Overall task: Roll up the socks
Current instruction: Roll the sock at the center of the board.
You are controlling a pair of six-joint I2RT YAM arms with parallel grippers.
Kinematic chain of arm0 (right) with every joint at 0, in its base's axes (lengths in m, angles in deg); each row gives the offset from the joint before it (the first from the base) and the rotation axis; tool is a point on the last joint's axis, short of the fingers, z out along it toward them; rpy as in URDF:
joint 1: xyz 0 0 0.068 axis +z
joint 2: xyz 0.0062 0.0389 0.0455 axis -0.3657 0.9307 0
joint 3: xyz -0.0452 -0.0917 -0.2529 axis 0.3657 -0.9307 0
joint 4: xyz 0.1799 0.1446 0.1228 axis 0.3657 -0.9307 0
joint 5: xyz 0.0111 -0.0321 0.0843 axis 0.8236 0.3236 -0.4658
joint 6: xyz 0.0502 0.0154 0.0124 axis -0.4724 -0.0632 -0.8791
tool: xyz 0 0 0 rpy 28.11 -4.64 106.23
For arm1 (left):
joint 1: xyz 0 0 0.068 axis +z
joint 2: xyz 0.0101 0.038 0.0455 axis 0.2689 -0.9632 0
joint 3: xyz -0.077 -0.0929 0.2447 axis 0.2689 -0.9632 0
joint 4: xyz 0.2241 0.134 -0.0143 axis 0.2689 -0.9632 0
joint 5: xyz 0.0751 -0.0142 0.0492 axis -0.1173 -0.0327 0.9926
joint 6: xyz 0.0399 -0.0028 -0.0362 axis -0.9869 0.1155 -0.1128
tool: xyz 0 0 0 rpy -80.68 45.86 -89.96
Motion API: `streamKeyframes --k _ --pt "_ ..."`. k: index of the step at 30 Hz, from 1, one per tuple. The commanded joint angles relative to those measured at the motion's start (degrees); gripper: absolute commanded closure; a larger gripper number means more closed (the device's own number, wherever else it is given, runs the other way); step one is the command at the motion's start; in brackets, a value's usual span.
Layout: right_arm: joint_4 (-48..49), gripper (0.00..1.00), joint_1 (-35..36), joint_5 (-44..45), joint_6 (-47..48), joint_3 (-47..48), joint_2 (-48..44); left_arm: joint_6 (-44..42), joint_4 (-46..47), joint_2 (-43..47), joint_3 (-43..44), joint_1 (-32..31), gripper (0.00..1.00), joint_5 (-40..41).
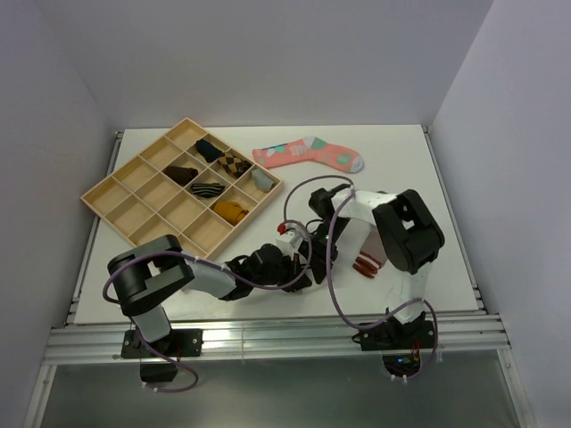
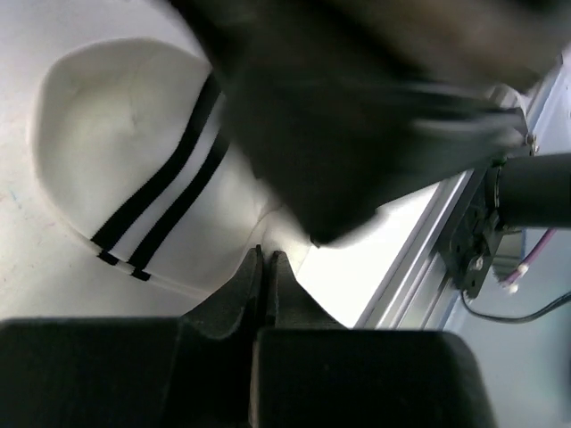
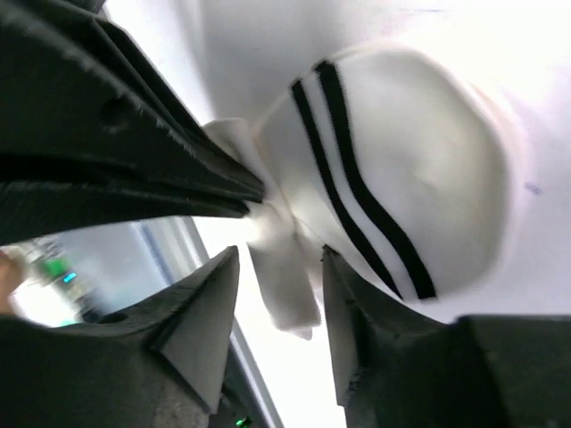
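Two dark stripes | white sock [image 2: 116,152] domed | left end effector [image 2: 266,256] pinching edge

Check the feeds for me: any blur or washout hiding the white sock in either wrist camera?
Left wrist: white sock and its stripes are sharp; the dark shape across the top is motion-smeared. Right wrist: sock overexposed, its edge fading into the bright table; foreground fingers soft. Top external: evenly lit and sharp, but the arms cover the sock.

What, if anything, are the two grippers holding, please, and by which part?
The left gripper is shut on the white sock, pinching a bunched fold at its edge near the striped cuff. The right gripper stands open astride that fold, holding nothing.
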Motion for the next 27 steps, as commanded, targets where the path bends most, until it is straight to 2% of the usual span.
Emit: streamKeyframes --k 1,6,12,15,19,23,27 --pt "9.01 0.49 -1.43 4.52 -1.63 -2.58 -5.77 5.09 -9.04 1.11 1.24 -0.83 1.00 0.70" --pt "11.56 0.47 -4.42 5.84 -3.75 -4.70 -11.31 8.61 -13.70 2.43 2.47 -0.74 1.00 0.70" --pt "13.14 0.46 -9.87 5.05 -3.48 -7.25 -17.55 11.16 -16.24 3.22 2.56 1.45 1.00 -2.81" --pt "15.16 0.47 -11.81 6.26 -2.60 -10.04 -21.76 12.21 -20.45 3.14 4.57 3.04 1.00 -4.84" --pt "18.85 0.46 -11.90 7.42 -0.68 -14.36 -29.93 13.62 -33.28 1.47 10.46 4.71 1.00 -7.03" --pt "20.87 0.46 -11.11 6.54 2.75 -17.96 -36.35 15.29 -33.65 -0.28 10.73 7.34 1.00 -15.72" --pt "24.12 0.46 -5.24 8.47 5.39 -24.01 -43.74 14.68 -34.19 -1.78 11.44 10.24 1.00 -22.13"
